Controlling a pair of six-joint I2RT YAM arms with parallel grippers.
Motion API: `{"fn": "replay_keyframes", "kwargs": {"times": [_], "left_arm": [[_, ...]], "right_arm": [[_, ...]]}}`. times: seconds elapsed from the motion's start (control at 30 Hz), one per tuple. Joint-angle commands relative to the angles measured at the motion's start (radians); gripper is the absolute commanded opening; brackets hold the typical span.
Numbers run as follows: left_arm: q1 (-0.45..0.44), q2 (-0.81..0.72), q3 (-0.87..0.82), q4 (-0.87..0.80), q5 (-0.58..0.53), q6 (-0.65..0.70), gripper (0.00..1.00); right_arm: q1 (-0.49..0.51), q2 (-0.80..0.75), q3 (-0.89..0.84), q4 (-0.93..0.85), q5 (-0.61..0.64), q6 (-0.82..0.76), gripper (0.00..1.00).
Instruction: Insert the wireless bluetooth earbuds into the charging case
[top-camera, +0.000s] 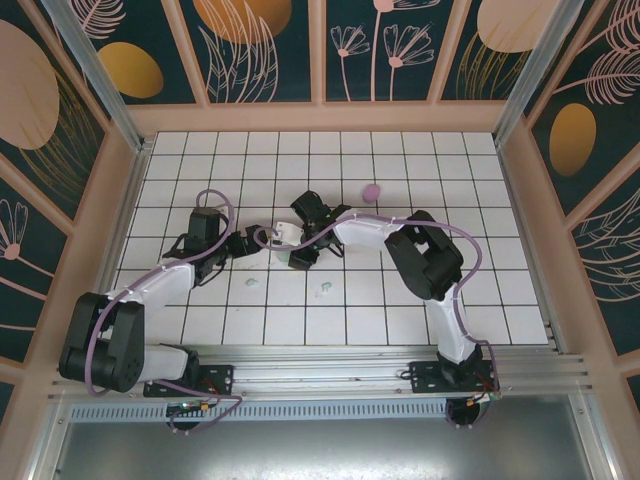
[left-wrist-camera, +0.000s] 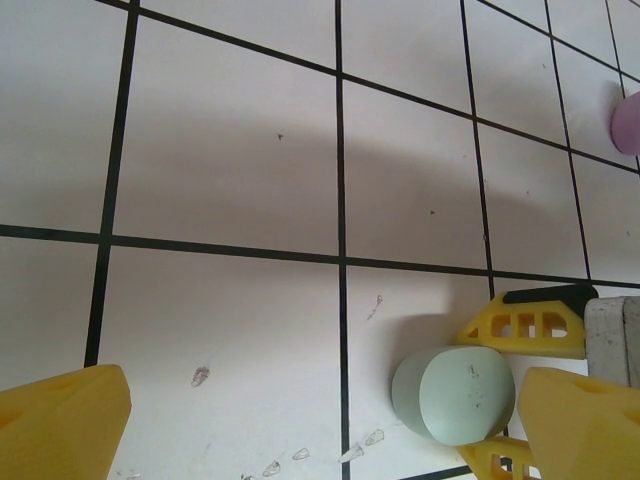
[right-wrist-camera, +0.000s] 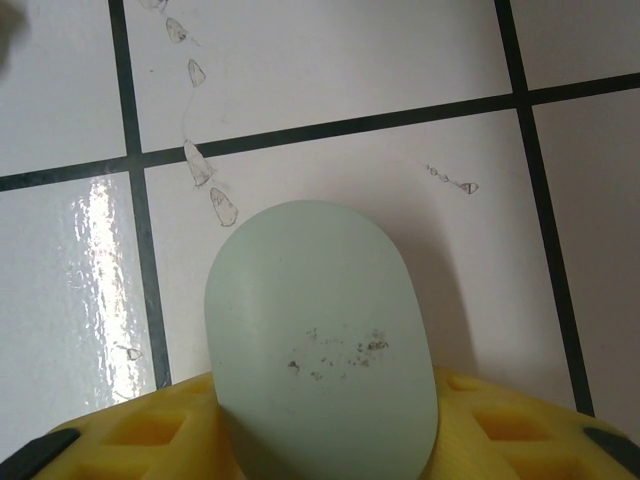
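Note:
The mint green charging case (right-wrist-camera: 320, 340) stands on edge on the white tiles, lid shut, and my right gripper (right-wrist-camera: 322, 432) is part open around its lower sides with both yellow fingers (right-wrist-camera: 140, 430). From above, that right gripper (top-camera: 300, 240) is at mid table. My left gripper (top-camera: 245, 243) sits just left of it, open, with nothing between its fingers. In the left wrist view the case (left-wrist-camera: 455, 395) sits by the right fingertip of the left gripper (left-wrist-camera: 320, 430). Two mint green earbuds (top-camera: 250, 284) (top-camera: 325, 290) lie on tiles nearer the arm bases.
A pale purple rounded object (top-camera: 371, 191) rests on the tiles behind the right arm; it also appears at the edge of the left wrist view as the purple object (left-wrist-camera: 628, 122). Wooden walls (top-camera: 320, 118) ring the tiled table (top-camera: 450, 300).

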Motion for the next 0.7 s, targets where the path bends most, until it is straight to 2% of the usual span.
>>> {"fn": "replay_keyframes", "kwargs": {"times": [0.0,0.67], "left_arm": [[0.008,0.003,0.025,-0.021,0.018,0.026,0.98],[0.007,-0.002,0.027,-0.033,0.011,0.043,0.98]], "right_arm": [[0.012,0.025,0.039,-0.005,-0.012,-0.022,0.46],[0.019,0.106,0.151,-0.112,-0.061,-0.045,0.53]]}}
